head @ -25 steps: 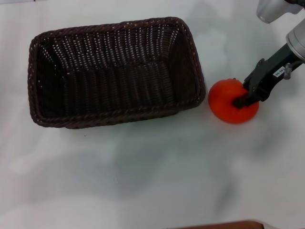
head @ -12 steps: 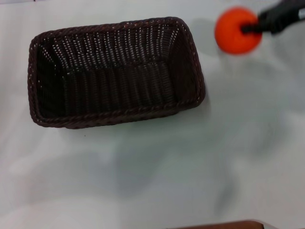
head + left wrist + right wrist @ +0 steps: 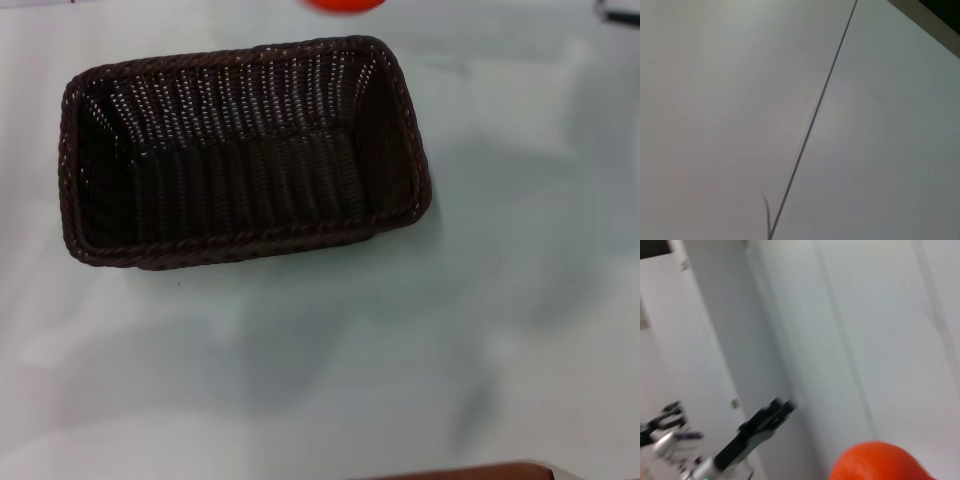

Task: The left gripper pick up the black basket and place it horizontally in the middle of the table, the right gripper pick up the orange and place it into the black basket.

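Black basket (image 3: 240,150) lies lengthwise, mid-counter (image 3: 400,350), empty; placement step judged done. Orange (image 3: 345,4) only a sliver at far edge of head view, beyond the basket's far rim; also seen close in right wrist view (image 3: 880,462). Right claw's grip: cannot tell, probably carrying the orange. Left claw out of view. Remaining: put orange in basket.

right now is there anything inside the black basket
Nothing shows inside the black basket: only its bare woven floor and walls. The orange is not in it, peeking in at the head view's top edge beyond the far rim. The table under the basket is covered.
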Robot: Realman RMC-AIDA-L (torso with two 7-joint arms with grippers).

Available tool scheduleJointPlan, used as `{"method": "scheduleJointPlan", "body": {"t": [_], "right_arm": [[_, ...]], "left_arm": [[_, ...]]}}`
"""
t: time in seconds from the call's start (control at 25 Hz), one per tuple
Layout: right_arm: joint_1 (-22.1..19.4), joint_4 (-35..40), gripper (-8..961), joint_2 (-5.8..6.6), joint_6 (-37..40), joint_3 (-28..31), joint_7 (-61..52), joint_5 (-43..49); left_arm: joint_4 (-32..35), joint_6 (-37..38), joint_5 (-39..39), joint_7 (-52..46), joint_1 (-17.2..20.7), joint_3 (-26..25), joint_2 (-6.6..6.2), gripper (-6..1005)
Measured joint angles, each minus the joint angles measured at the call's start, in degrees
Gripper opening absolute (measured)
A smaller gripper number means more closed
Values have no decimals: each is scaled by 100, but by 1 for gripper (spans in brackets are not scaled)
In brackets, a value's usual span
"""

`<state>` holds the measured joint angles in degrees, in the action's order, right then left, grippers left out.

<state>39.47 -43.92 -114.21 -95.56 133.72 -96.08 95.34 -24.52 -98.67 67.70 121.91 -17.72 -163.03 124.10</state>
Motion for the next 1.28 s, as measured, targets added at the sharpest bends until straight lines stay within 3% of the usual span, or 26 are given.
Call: {"method": "scheduleJointPlan", "body": {"t": [0.2,0.44,0.56,0.76,0.96,1.28], "right_arm": [[309,399,206,-154,283,-551,75,152],[320,422,293,-258,406,-586,195,141],[276,424,507,-285,437,-520,336,36],[70,455,755,-407,502,-381,867,-573],[-317,792,897,-526,556,-135,1930,-1785],[-1011,1349,897,-533,490,-55,3487,-3758]], "left_arm": [[56,0,0,0,-11,1,-5,671],[65,1,0,0,20,0,-7,671],[75,2,-7,0,30,0,-1,671],[193,19,-45,30,37,-66,0,671],[343,-22,-137,395,14,-72,0,671],[502,-192,-610,565,7,-71,9,671]]}}
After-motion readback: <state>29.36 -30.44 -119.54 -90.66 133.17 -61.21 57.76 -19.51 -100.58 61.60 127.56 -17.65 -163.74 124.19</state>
